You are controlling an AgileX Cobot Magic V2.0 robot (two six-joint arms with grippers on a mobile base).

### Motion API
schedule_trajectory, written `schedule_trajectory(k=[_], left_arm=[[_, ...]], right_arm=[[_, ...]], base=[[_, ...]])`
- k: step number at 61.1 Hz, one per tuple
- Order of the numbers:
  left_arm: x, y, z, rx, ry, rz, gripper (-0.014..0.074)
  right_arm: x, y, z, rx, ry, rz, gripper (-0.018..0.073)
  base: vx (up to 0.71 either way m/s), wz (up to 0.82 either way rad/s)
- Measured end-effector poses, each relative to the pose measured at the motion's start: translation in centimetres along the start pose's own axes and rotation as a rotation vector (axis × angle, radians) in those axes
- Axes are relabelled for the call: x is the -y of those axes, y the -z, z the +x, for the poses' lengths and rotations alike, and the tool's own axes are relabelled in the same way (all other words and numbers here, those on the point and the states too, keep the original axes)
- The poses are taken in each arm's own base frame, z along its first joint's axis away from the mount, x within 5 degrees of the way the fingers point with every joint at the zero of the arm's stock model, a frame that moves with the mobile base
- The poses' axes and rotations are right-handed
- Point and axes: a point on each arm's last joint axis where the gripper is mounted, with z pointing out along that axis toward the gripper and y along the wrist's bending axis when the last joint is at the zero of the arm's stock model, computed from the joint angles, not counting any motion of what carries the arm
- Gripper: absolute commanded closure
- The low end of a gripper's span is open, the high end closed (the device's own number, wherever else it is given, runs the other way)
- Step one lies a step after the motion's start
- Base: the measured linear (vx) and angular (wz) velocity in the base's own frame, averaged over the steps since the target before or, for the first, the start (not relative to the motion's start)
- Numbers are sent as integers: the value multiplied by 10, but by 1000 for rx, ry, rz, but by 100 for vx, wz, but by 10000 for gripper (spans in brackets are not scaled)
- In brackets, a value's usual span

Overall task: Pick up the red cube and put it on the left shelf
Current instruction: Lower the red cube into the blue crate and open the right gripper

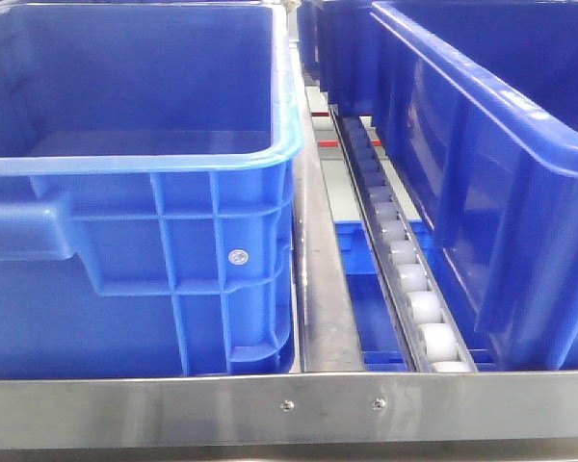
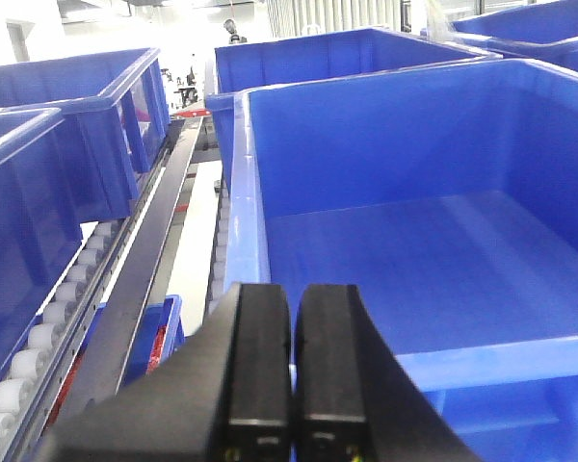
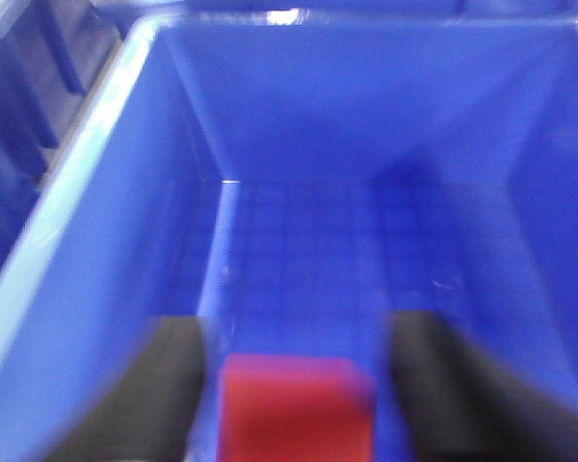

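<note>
Right wrist view is blurry, but the red cube (image 3: pixel 296 409) sits between the two dark fingers (image 3: pixel 169 390) of the right tool (image 3: pixel 299 404), spread wide; can't tell if they actually touch it. It's over the inside of a big blue crate (image 3: pixel 299 144). Left tool (image 2: pixel 291 371) has its fingers pressed together with nothing in them, in front of another crate (image 2: pixel 414 250) on the steel shelf (image 1: pixel 289 404), with white rollers (image 1: pixel 405 279) running between crates.
</note>
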Motion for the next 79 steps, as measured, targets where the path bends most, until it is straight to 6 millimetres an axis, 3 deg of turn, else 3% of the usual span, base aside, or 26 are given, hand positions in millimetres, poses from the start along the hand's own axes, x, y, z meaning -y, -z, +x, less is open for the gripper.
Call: schedule_trajectory(k=[7, 14, 22, 28, 31, 38, 48, 54, 65, 79], left_arm=[[0, 0, 0, 0, 0, 0, 491], [0, 0, 0, 0, 0, 0, 491], [0, 0, 0, 0, 0, 0, 491], [0, 0, 0, 0, 0, 0, 491], [0, 0, 0, 0, 0, 0, 491], [0, 0, 0, 0, 0, 0, 491], [0, 0, 0, 0, 0, 0, 491], [0, 0, 0, 0, 0, 0, 491], [0, 0, 0, 0, 0, 0, 491], [0, 0, 0, 0, 0, 0, 491]], right_arm=[[0, -14, 0, -28, 0, 2, 30], [0, -16, 2, -42, 0, 4, 109], [0, -10, 1, -33, 0, 3, 327], [0, 6, 4, -12, 0, 2, 526], [1, 18, 6, 5, 0, 1, 489], [1, 50, 21, 49, 0, -3, 506], [4, 101, 64, 114, 0, -8, 506], [5, 122, 86, 160, 0, -12, 506], [6, 144, 108, 242, 0, -16, 506], [6, 153, 108, 292, 0, -19, 506]], base=[[2, 12], [-2, -13], [0, -1], [0, 0], [0, 0], [0, 0], [0, 0], [0, 0], [0, 0], [0, 0]])
